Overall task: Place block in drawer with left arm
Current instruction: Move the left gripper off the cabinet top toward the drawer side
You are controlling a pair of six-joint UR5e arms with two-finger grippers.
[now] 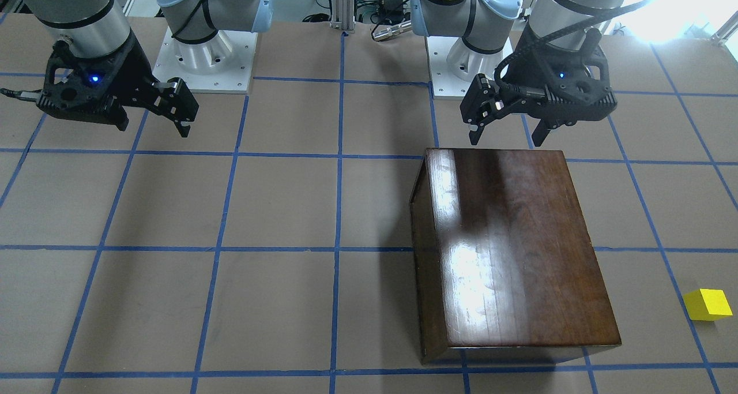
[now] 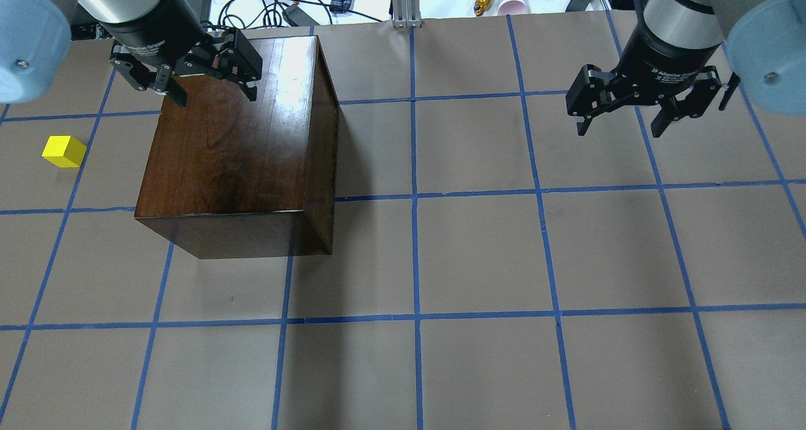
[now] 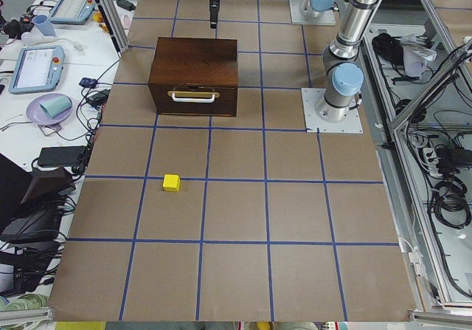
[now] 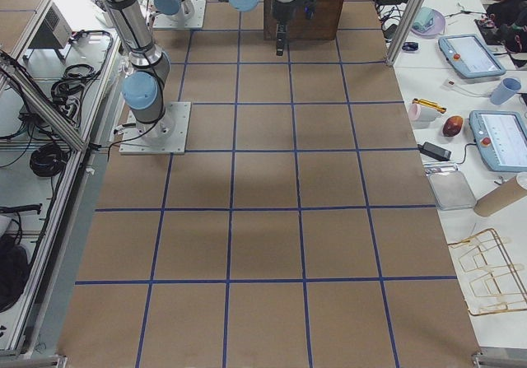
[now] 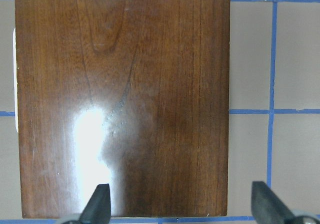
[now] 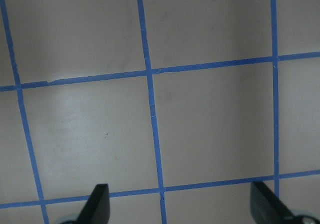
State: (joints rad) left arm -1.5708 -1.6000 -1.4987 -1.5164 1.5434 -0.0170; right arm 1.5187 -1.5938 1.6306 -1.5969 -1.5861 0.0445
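Observation:
The yellow block point(image 2: 63, 151) lies on the table to the left of the dark-brown wooden box point(image 2: 239, 147); it also shows in the front view point(image 1: 707, 304) and the left side view point(image 3: 171, 183). The drawer point(image 3: 193, 97) is shut, and its front with the metal pull faces the block's side. My left gripper point(image 2: 214, 96) hangs open and empty high over the box top point(image 5: 125, 98), far from the block; it also shows in the front view point(image 1: 506, 140). My right gripper point(image 2: 620, 131) is open and empty over bare table, seen too in the front view point(image 1: 153, 130).
The table is brown paper with a blue tape grid point(image 2: 415, 197). Both arm bases point(image 1: 204, 53) stand at the robot's edge. Cables, cups and tablets point(image 3: 33, 68) lie beyond the table's far edge.

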